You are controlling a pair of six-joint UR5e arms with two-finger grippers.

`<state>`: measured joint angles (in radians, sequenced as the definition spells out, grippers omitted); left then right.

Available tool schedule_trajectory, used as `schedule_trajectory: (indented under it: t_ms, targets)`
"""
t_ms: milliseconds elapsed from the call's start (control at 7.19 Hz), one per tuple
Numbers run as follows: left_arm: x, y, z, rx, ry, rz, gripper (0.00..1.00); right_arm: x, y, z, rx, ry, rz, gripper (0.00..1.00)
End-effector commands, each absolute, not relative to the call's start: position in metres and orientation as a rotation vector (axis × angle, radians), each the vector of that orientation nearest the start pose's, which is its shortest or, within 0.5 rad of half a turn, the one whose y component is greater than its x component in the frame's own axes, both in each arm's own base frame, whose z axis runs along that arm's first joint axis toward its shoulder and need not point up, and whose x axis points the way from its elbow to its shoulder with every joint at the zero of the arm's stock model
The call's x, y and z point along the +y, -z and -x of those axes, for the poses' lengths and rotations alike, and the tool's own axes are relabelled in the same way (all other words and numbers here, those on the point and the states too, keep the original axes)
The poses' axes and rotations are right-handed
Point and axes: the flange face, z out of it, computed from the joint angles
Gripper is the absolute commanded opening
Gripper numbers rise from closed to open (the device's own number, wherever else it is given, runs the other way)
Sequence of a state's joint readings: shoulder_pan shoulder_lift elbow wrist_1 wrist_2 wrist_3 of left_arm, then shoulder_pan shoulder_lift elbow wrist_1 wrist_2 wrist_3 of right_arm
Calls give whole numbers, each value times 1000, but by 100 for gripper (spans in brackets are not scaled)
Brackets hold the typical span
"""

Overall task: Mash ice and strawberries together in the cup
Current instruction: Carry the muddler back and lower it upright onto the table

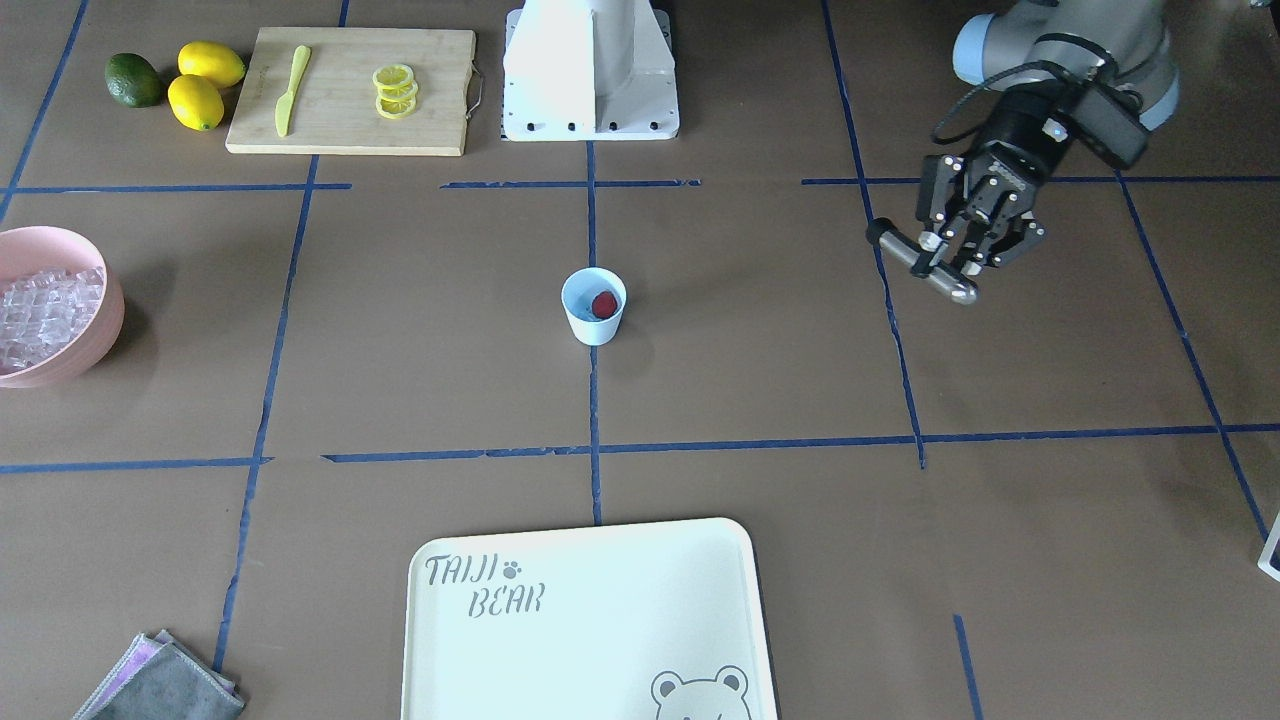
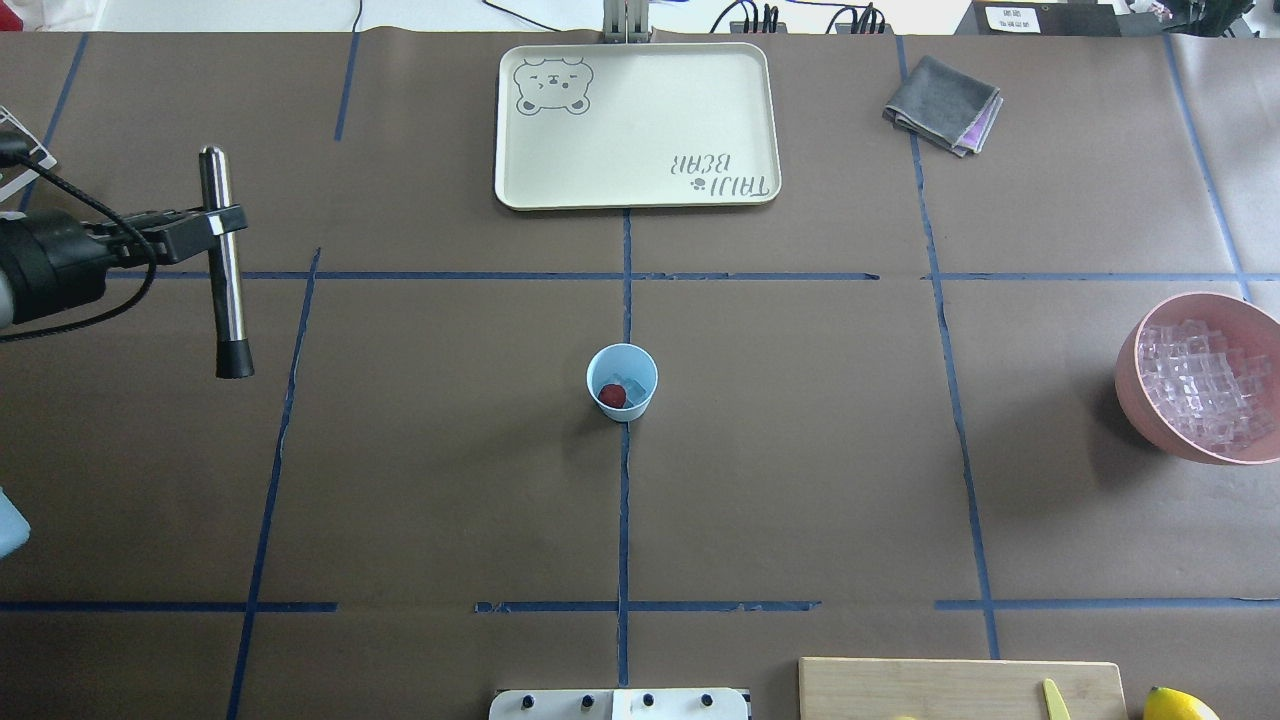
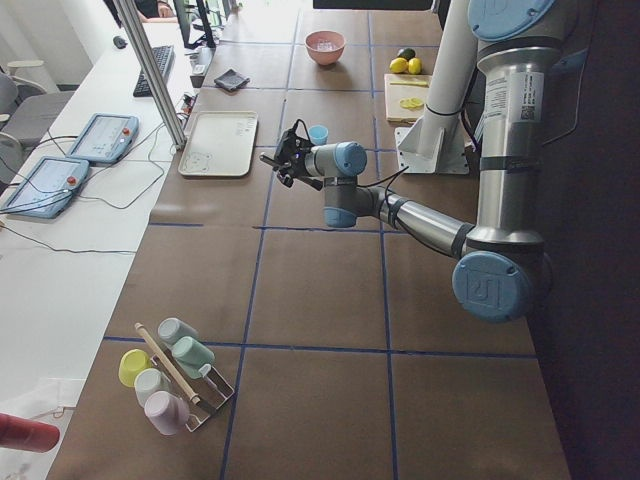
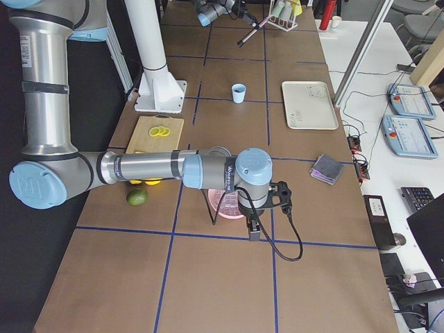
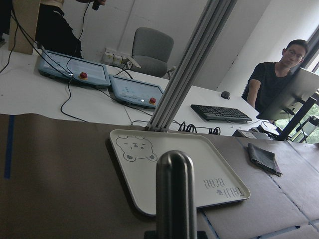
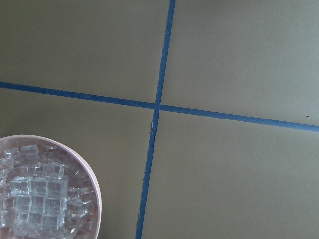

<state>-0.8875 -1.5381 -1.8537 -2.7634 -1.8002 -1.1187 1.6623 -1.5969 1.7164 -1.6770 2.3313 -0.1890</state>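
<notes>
The light-blue cup (image 1: 594, 318) (image 2: 622, 381) stands at the table's middle, on a blue tape line. Inside it lie a red strawberry (image 1: 604, 303) (image 2: 612, 396) and a few clear ice cubes (image 2: 633, 386). My left gripper (image 1: 955, 255) (image 2: 224, 221) hovers well off to the cup's side, shut on a steel muddler (image 2: 224, 290) (image 5: 174, 191) held level above the table. The right gripper (image 4: 254, 227) hangs over the pink bowl; I cannot tell whether it is open or shut.
A pink bowl (image 2: 1132, 352) (image 6: 93, 191) full of ice sits at the right edge. A cream tray (image 2: 640, 195) lies beyond the cup, with a grey cloth (image 2: 942, 104) beside it. A cutting board (image 1: 350, 140) with a knife, lemon slices, lemons and an avocado lies near the base.
</notes>
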Motion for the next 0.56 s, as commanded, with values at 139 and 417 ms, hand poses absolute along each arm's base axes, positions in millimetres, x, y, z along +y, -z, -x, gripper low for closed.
schedule_trajectory:
  t_ms: [139, 417]
  targets:
    - [-468, -505, -171, 1185, 176, -342, 0, -470, -615, -107, -758, 97, -110, 99]
    - [-476, -527, -138, 1171, 192, -181, 0, -466, -621, -106, -763, 90, -95, 99]
